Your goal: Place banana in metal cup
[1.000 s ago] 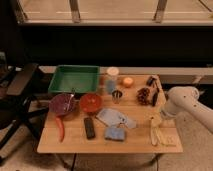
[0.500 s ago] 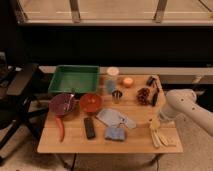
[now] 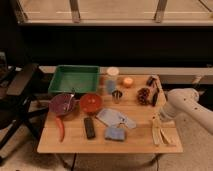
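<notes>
The banana [image 3: 155,132] is slim and pale yellow and lies on the front right of the wooden table [image 3: 75,145], pointing toward the front edge. The small silver metal cup [image 3: 117,96] stands upright near the table's middle, behind and to the left of the banana. My white arm [image 3: 184,104] reaches in from the right. My gripper [image 3: 157,119] points down at the far end of the banana, right over it. I cannot tell whether it touches the banana.
A green tray [image 3: 75,79] sits back left, with a white-topped pale blue cup [image 3: 112,80] beside it. There is a red bowl [image 3: 91,102], a purple bowl [image 3: 62,104], a red chili [image 3: 61,128], a black remote [image 3: 90,127] and a blue cloth [image 3: 115,133]. A brown object [image 3: 144,95] lies behind the gripper. A black chair [image 3: 20,95] stands at the left.
My arm has shifted a little near the banana at the front right. The banana and the other things have stayed in place.
</notes>
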